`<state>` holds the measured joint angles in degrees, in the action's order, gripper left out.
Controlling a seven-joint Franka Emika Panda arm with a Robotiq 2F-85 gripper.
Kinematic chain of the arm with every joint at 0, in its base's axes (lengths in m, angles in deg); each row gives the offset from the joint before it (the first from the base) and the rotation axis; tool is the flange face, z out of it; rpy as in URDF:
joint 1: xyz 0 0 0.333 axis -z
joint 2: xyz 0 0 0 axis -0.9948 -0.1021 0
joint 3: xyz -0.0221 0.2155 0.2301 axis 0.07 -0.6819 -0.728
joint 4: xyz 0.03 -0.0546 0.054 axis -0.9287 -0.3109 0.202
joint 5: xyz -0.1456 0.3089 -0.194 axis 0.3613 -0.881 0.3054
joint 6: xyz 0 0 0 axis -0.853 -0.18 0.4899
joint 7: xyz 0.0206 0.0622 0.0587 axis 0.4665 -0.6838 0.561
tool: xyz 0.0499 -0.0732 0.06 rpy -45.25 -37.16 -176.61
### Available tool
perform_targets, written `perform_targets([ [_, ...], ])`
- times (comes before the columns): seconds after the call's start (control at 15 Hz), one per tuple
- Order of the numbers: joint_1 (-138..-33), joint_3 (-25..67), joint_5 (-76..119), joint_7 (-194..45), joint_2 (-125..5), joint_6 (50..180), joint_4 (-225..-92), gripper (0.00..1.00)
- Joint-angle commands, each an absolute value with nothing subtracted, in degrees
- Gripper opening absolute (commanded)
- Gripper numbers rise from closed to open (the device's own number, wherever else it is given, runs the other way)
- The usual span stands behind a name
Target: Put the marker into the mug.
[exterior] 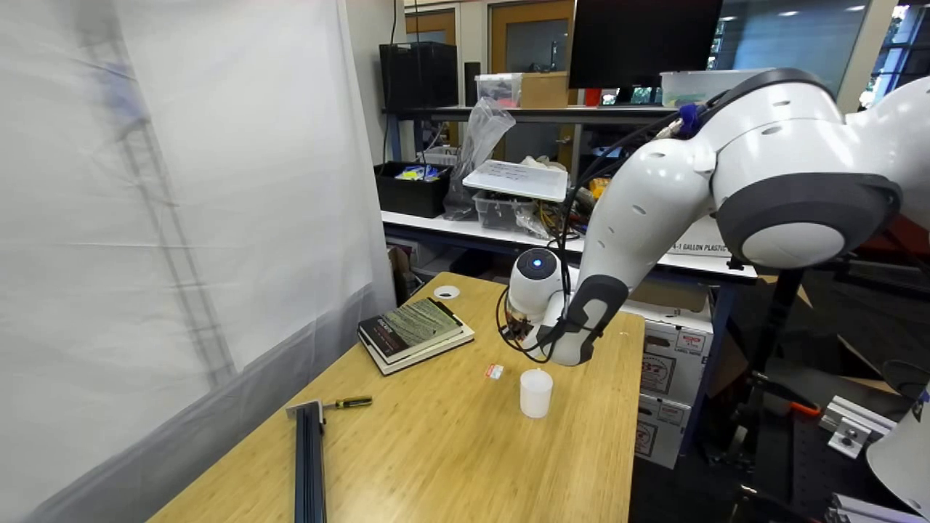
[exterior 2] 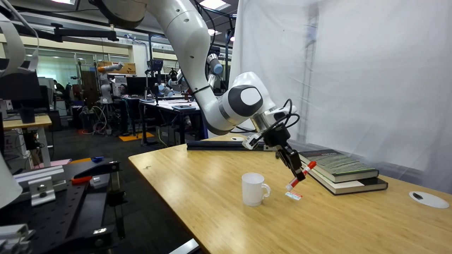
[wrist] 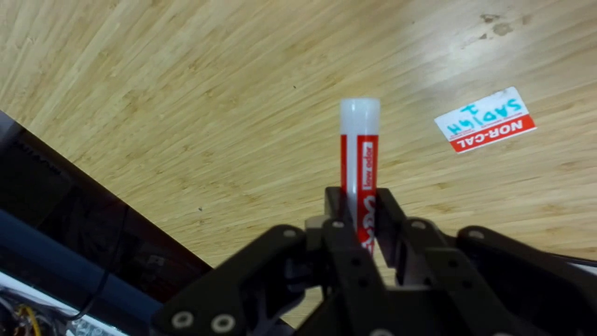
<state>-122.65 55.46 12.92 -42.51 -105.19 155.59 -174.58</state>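
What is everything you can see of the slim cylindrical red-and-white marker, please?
The marker looks plastic, with a bright red end, a whitish opposite end and "low odor" lettering. The black two-fingered gripper clamps it near mid-length. It appears tilted, red end higher, over the pale wooden table, seemingly not touching it.

In the wrist view, the claw [wrist: 358, 200] covers the red-capped end of the marker [wrist: 360, 154], and its own nearer parts blur. In an exterior view, the arm [exterior: 647, 196] hides the marker and the claw's tips, and we cannot see the handle of the mug [exterior: 536, 396]. There, the bottom border cuts off both near corners of the counter [exterior: 450, 465] and the dark rail [exterior: 310, 465] starting near its left edge.
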Motion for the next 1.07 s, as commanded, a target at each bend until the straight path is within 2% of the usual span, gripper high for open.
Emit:
perform_targets([
  [0.0,-127.9,59.3,10.5,-41.1,-105.2,156.7,-177.9,0.05],
  [1.0,-138.1,64.5,5.6,-41.4,-104.7,159.2,-184.1,0.05],
])
